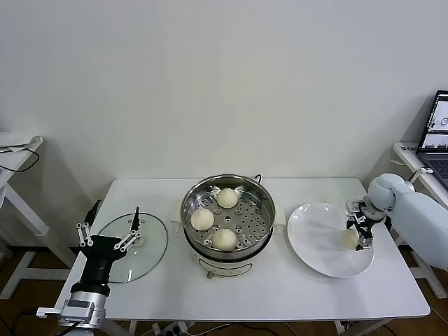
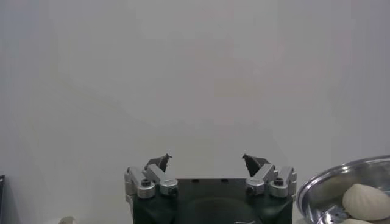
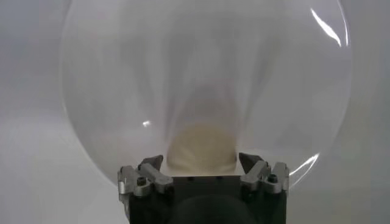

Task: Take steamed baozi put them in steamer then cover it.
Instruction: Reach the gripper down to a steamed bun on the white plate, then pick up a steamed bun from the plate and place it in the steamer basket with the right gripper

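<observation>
Right wrist view: baozi (image 3: 202,148) between right gripper (image 3: 201,164) fingers (image 3: 251,163).

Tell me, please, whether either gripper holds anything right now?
The right gripper brackets the last baozi on the plate by its sides; a firm hold cannot be told.

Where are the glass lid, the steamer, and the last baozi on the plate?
glass lid (image 1: 150,246): head view, bare glass right of handle.
steamer (image 1: 187,199): head view, left steel rim.
baozi on the plate (image 1: 350,238): head view, its top.
</observation>
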Motion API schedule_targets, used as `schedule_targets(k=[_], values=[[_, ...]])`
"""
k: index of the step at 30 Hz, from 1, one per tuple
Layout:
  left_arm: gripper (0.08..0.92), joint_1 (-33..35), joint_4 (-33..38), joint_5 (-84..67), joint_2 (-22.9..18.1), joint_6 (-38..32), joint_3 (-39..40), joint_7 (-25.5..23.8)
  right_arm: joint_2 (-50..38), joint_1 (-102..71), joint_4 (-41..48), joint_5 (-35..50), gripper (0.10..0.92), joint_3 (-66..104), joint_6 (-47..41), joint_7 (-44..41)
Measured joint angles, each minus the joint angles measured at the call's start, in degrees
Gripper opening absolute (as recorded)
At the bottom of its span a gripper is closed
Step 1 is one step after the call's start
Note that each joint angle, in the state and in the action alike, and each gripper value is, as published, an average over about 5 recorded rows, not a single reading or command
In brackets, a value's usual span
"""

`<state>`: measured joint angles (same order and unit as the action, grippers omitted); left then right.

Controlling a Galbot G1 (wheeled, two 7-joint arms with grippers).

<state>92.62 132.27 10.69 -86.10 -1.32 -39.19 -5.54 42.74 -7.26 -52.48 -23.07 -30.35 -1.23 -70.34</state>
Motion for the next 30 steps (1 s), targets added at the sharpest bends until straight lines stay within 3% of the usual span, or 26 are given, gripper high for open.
schedule_targets(k=[5, 18, 30], values=[[0.823, 0.0, 0.0, 0.0, -0.1, 0.0, 0.1, 0.0, -0.1, -0.1, -0.1, -0.1, 0.608, 0.4, 0.2, 0.0], [0.823, 0.0, 0.5, 0.5, -0.2, 0.0, 0.8, 0.1, -2.4, 2.0, -2.8, 3.0, 0.602, -1.6, -1.0, -1.2], [0.823, -0.2, 1.0, 0.6, 0.0, 0.0, 1.1, 0.3, -9.9, 15.7, -14.0, 16.5, 0.609, -15.6, -8.3, -2.3]])
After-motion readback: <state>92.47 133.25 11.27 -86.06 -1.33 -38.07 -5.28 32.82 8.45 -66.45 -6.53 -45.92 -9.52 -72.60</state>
